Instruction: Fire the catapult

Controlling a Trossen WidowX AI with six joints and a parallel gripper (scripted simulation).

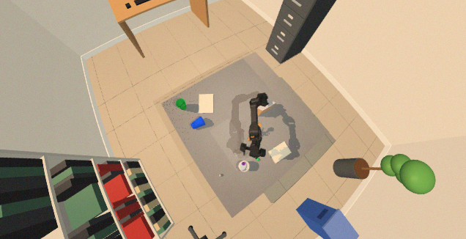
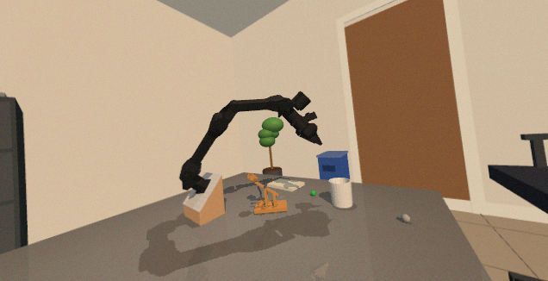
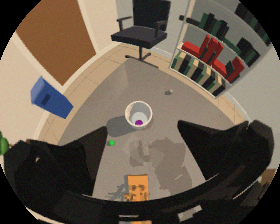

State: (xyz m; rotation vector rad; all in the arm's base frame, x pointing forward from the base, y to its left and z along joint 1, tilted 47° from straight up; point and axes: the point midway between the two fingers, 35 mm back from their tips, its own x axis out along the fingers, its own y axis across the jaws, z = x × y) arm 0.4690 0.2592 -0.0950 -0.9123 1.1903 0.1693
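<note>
The orange wooden catapult (image 2: 270,202) (image 3: 138,188) (image 1: 259,124) stands on the grey table, partly under my arm in the overhead view. A small green ball (image 1: 258,159) (image 2: 313,193) (image 3: 112,143) lies on the table between the catapult and the white mug (image 1: 244,166) (image 2: 340,192) (image 3: 139,113), which stands upright and has a small purple ball inside. My gripper (image 1: 252,152) (image 2: 316,140) (image 3: 143,127) is open and empty. It hangs high above the table, tilted down, roughly over the green ball and the mug.
A small grey ball (image 1: 220,175) (image 2: 405,218) (image 3: 168,91) lies beyond the mug. A green mug (image 1: 180,103), a blue mug (image 1: 198,122) and a beige sheet (image 1: 206,103) lie at the far side. A notepad (image 1: 279,152) (image 2: 286,184) lies near the ball. The arm stands on a wedge base (image 2: 206,202).
</note>
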